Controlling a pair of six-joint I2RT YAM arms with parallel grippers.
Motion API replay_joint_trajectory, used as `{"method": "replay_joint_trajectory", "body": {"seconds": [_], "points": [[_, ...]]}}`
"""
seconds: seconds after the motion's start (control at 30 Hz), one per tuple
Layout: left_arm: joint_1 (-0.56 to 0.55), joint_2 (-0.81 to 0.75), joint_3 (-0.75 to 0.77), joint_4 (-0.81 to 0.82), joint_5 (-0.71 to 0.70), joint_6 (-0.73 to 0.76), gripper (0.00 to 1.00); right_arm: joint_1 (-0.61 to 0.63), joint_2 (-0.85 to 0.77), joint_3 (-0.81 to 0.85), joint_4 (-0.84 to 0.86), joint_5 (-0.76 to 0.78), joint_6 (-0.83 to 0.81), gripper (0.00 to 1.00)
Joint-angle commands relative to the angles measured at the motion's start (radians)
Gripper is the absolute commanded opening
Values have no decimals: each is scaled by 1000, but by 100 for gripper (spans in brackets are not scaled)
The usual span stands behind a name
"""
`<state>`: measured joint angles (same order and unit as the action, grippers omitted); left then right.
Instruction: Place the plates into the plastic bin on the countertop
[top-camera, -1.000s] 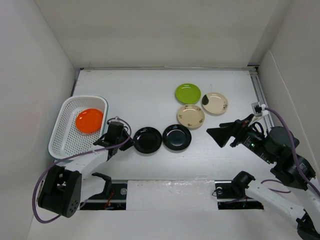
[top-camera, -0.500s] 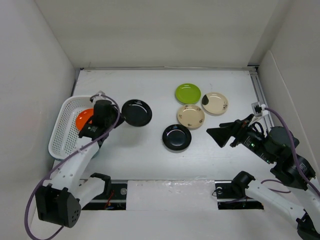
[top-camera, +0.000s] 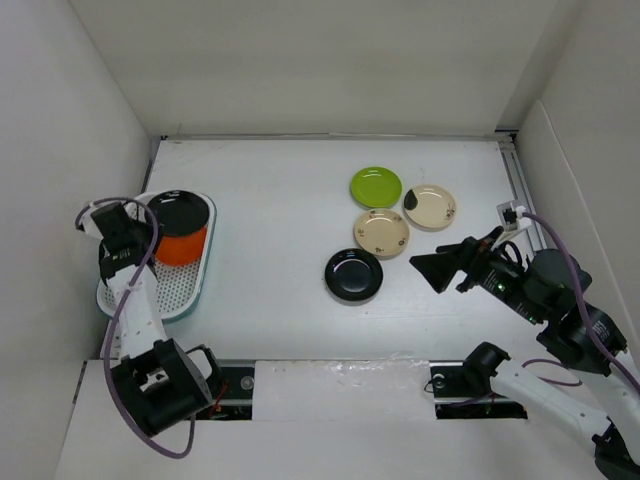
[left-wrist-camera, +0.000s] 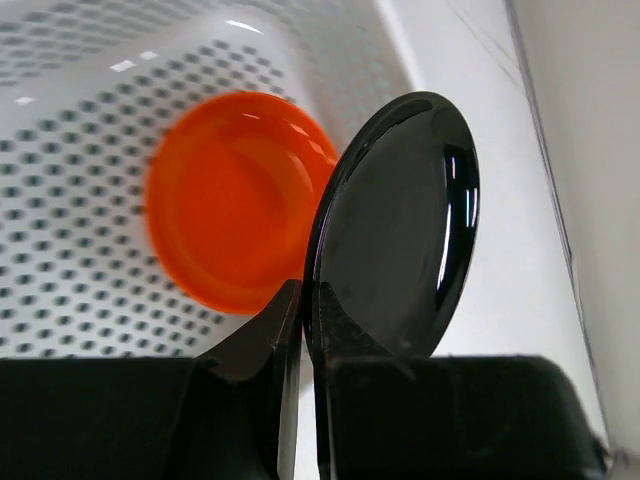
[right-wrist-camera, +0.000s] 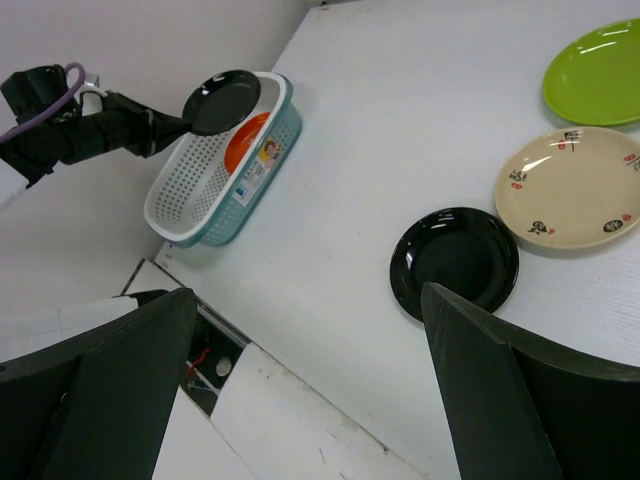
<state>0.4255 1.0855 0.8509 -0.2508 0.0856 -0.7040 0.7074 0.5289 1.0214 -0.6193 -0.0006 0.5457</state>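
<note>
Black plate (left-wrist-camera: 400, 230) — glossy, round | left gripper (left-wrist-camera: 305, 300) clamps rim | over perforated bin (left-wrist-camera: 80, 250)

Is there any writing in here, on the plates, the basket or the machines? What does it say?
No text can be read in any view.
Sticker on the outer wall of the plastic bin: a colourful label, its print too small to read.
Dark markings on the beige plate: small signs or characters near the rim, too small to read.
Second beige plate: dark markings too, unreadable.
</note>
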Motion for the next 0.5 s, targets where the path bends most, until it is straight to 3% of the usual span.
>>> {"method": "replay_joint_trajectory", "body": {"seconds": [0.0,0.07,0.33,0.4,0.43,0.47], "points": [[106,11,-53,51,66,17,0,-2,9,3,65,-4,-16,100],[162,28,-81,51,66,17,0,-2,10,3,66,-15,-16,100],[162,141,-116,107,103,6,0,-2,-1,-15,86,-38,-16,100],[162,152,-102,117,126,6,14,-2,-13,-15,86,-47,-16,100],[162,152,-102,117,126,6,41,-2,-24,-15,86,-47,-16,100],[162,139,-93,98,126,6,55,-2,-24,-15,73,-47,-16,100]]}}
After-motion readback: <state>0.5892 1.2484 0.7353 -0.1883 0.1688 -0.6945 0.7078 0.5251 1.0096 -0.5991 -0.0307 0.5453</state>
